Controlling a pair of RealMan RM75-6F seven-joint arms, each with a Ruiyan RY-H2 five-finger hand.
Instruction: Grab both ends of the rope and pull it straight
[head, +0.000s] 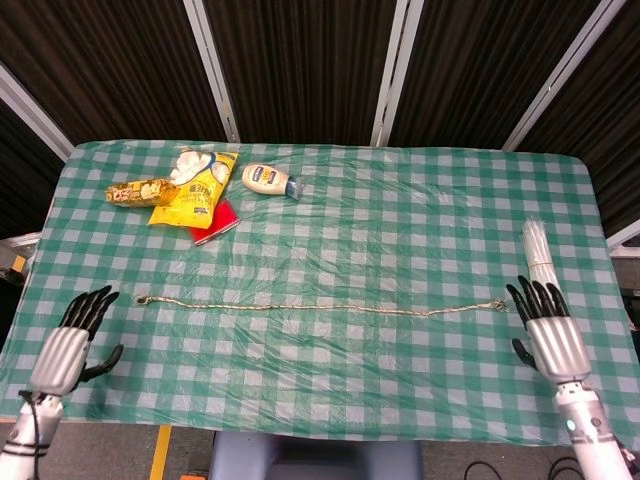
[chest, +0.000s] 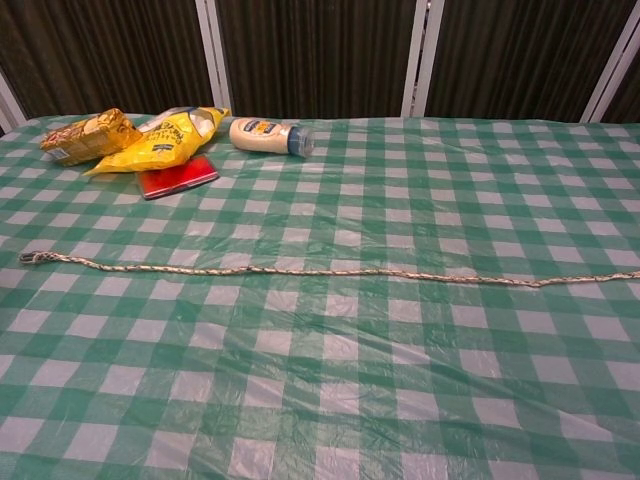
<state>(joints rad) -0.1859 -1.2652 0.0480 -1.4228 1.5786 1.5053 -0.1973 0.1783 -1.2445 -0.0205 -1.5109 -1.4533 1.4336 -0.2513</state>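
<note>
Light, limp rope (head: 320, 309); best pinched at either tip. Left hand (head: 70, 338) and right hand (head: 548, 328) spread, empty.

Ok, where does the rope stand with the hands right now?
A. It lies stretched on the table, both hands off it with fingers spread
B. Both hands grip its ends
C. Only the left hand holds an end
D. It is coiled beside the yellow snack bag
A. In the head view the rope lies nearly straight on the table, with the left hand and the right hand clear of its ends, fingers apart.
</note>
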